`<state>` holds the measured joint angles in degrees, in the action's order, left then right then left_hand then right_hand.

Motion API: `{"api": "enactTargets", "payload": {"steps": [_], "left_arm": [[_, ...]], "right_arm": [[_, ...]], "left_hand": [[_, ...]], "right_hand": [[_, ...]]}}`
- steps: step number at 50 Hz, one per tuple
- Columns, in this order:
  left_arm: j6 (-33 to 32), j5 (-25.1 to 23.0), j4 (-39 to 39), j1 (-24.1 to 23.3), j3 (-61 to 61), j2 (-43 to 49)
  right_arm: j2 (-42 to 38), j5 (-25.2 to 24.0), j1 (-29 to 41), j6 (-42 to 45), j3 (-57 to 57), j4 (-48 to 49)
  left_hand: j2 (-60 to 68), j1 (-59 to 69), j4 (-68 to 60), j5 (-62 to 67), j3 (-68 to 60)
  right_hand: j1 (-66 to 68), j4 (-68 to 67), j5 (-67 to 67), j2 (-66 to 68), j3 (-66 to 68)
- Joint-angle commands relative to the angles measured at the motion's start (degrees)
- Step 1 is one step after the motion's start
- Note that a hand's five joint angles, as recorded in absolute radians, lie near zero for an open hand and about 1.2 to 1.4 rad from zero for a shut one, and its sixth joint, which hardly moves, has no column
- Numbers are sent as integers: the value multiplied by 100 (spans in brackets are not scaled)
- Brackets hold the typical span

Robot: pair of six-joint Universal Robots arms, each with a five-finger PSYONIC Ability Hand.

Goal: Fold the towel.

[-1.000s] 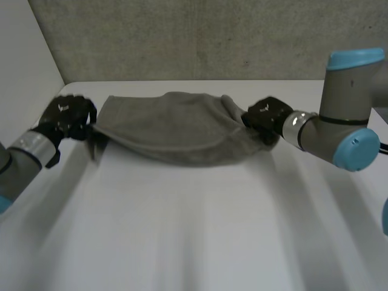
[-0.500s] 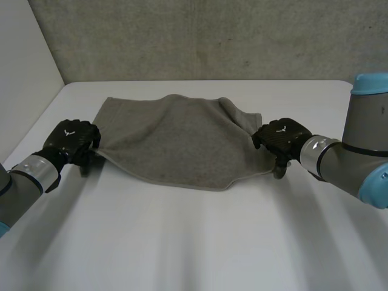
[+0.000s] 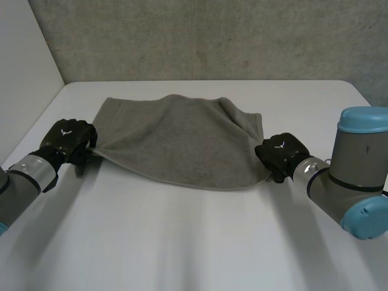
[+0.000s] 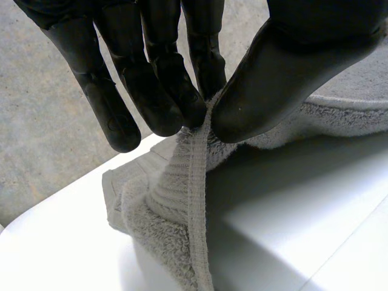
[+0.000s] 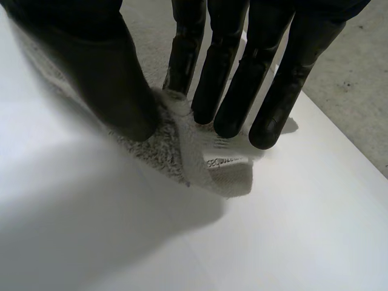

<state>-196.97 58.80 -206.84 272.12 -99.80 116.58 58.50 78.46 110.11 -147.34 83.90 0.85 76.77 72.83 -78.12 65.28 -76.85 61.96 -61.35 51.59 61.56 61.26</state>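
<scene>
Nearest the camera, the white bench [image 3: 194, 242] lies bare between the two arms. At 9 o'clock of the towel [image 3: 176, 142], the robot's left hand [image 3: 71, 139] pinches a near corner. The left wrist view shows the hem caught between thumb and fingertips, with the cloth hanging below the grip. At about 4 o'clock, the right hand [image 3: 280, 154] grips the opposite near corner. In the right wrist view its thumb and fingers close on the terry just beside a small sewn label [image 5: 221, 161], with that corner resting on the bench.

Within the last second both hands have come back from the far side toward the robot, drawing the near edge with them. The grey towel, which then sagged bunched between them, now spreads across the middle of the bench, its near hem bowing toward 6 o'clock. The far edge at 12 o'clock stays humped, and a flap is turned over at about 2 o'clock.

Judged from this, the cloth is being pulled out flat and the fold itself has not begun. The rumpled far edge may need smoothing before any fold sits square.

The bench is smooth and white, so the cloth should slide easily over it. A rough grey concrete wall [image 3: 200, 36] closes off the scene at 12 o'clock, and a pale panel [image 3: 24, 73] stands at 10 o'clock.
</scene>
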Motion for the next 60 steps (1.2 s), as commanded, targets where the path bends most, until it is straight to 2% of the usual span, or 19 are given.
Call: {"api": "enactTargets", "payload": {"steps": [1, 7, 19, 24, 27, 28, 29, 31, 40, 41, 42, 43, 44, 46, 52, 60], "left_arm": [[-8, 26, -5, -1, 92, 154], [-8, 26, -14, -1, 136, 198], [1, 35, -14, -1, 189, 242], [1, 35, -14, -1, 189, 242], [1, 35, -14, -1, 198, 242], [10, 35, -31, -1, 207, 242], [10, 44, -49, -1, 207, 242], [10, 44, -49, -1, 215, 242], [10, 44, -49, -1, 268, 330], [10, 44, -58, -1, 268, 365], [10, 44, -58, -1, 268, 365], [1, 35, -75, -1, 277, 391], [1, 35, -76, -1, 277, 392], [-60, 44, -172, -10, 294, 479], [-60, 123, -243, -10, 374, 611], [-60, 632, -251, -10, 558, 796]], "right_arm": [[38, -67, -7, 144, 205, -6], [135, -234, -68, 345, 513, 134], [214, -375, -95, 900, 856, 363], [214, -366, -95, 917, 892, 512], [205, -340, -86, 917, 909, 609], [205, -323, -86, 926, 909, 644], [205, -322, -86, 926, 909, 644], [197, -279, -86, 926, 892, 662], [223, -235, -253, 891, 839, 662], [240, -235, -297, 821, 830, 671], [241, -235, -297, 820, 830, 671], [275, -226, -332, 777, 821, 706], [319, -191, -350, 629, 821, 749], [363, -147, -358, 436, 821, 785], [626, -68, -577, -373, 804, 838], [847, -85, -789, -744, 865, 846]], "left_hand": [[323, 717, -188, 472, -315], [323, 717, -188, 472, -315], [323, 717, -188, 472, -315], [323, 717, -188, 472, -315], [323, 717, -188, 472, -315], [323, 717, -188, 472, -315], [323, 717, -188, 472, -315], [323, 717, -188, 472, -315], [207, 601, -73, 357, -200], [-775, -381, 910, -626, 783], [-785, -391, 919, -636, 793], [-1785, -1390, 1919, -1635, 1792], [-1795, -1400, 1929, -1645, 1802], [-3620, -3225, 3754, -3470, 3627], [-3981, -3587, 4115, -3832, 3989], [-4385, -3991, 4519, -4236, 4392]], "right_hand": [[11, -73, 49, 52, 82], [-1552, 1491, -1515, -1512, -1482], [-1656, 1594, -1618, -1615, -1585], [-1269, 1207, -1231, -1229, -1198], [-562, 501, -525, -522, -492], [87, -149, 125, 127, 158], [94, -155, 131, 134, 164], [1750, -1811, 1788, 1790, 1821], [1804, -1865, 1841, 1844, 1874], [1804, -1865, 1841, 1844, 1874], [1804, -1865, 1841, 1844, 1874], [1804, -1865, 1841, 1844, 1874], [1804, -1865, 1841, 1844, 1874], [1804, -1865, 1841, 1844, 1874], [1804, -1865, 1841, 1844, 1874], [1804, -1865, 1841, 1844, 1874]]}}
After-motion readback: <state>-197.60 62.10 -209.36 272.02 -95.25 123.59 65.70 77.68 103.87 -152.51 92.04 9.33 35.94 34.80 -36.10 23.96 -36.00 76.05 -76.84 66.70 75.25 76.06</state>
